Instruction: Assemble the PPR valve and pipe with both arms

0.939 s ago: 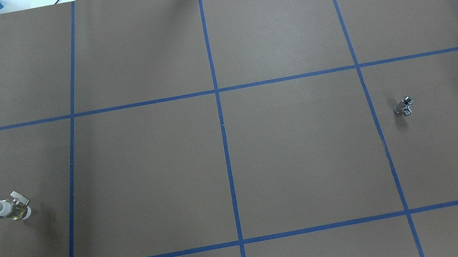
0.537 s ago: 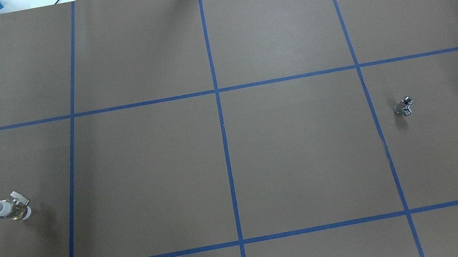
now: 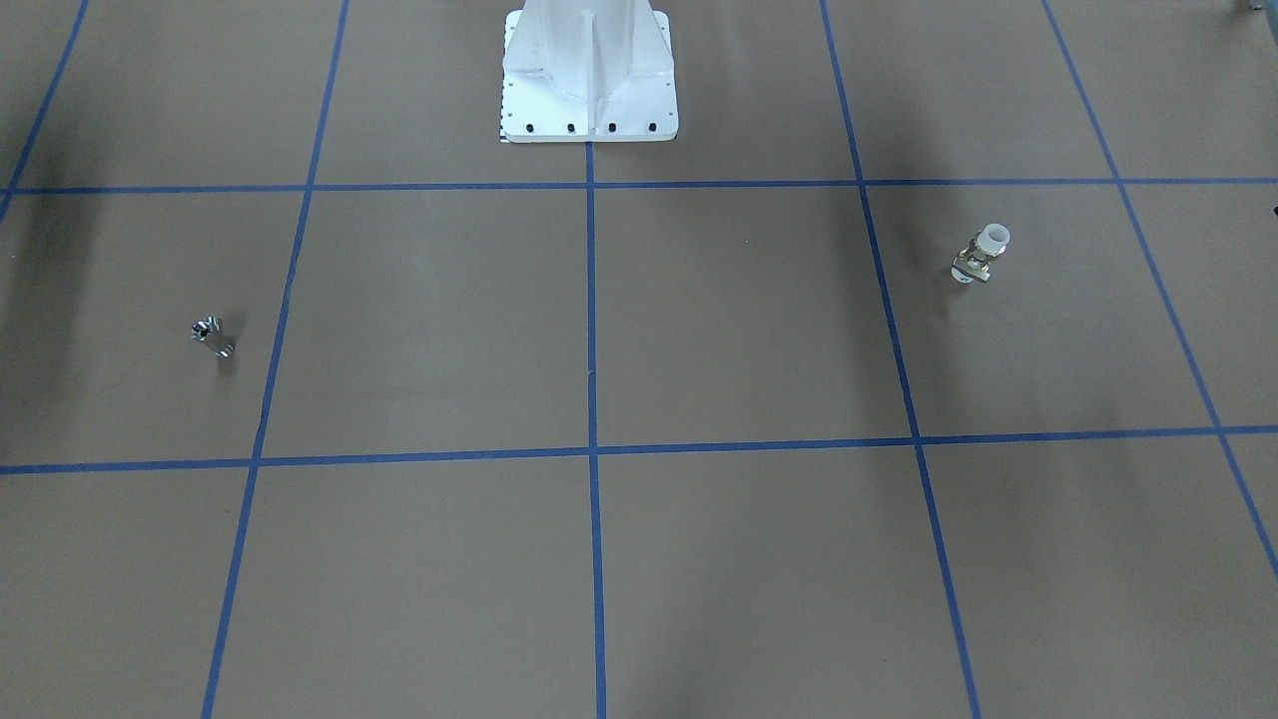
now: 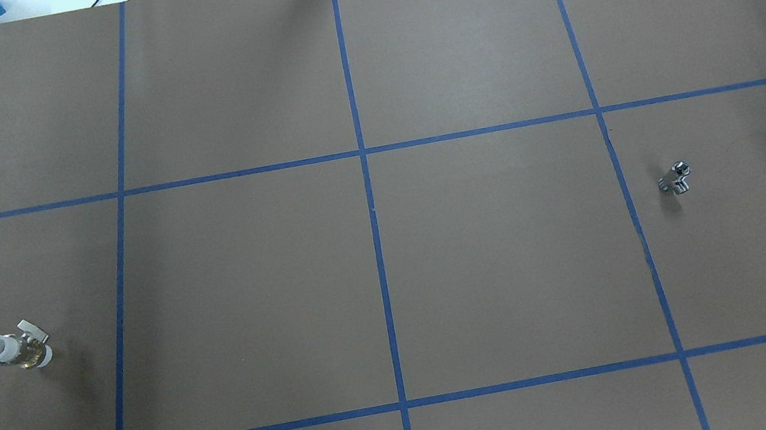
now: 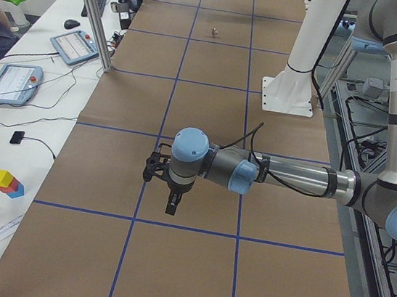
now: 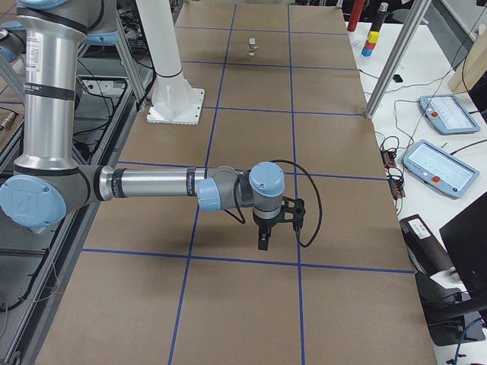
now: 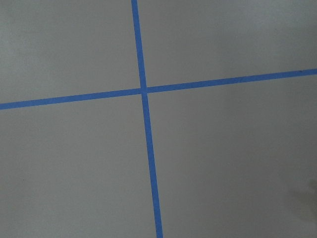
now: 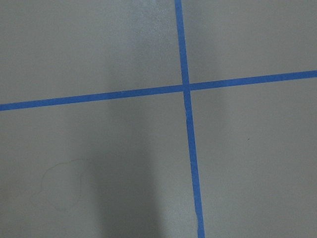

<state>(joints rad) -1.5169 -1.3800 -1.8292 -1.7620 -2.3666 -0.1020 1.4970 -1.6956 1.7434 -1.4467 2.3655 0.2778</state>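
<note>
On the table (image 4: 502,265): one PPR valve (image 4: 19,352), one pipe (image 4: 675,179).

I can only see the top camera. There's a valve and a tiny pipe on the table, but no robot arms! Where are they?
Observer: The left side camera shows the left arm stretched over the table, left gripper pointing down.
Operator: Can it see the valve?
Observer: No, its wrist camera shows only crossed blue tape.
Operator: And the other arm?
Observer: The right side camera shows the right arm stretched out likewise, right gripper pointing down.
</note>
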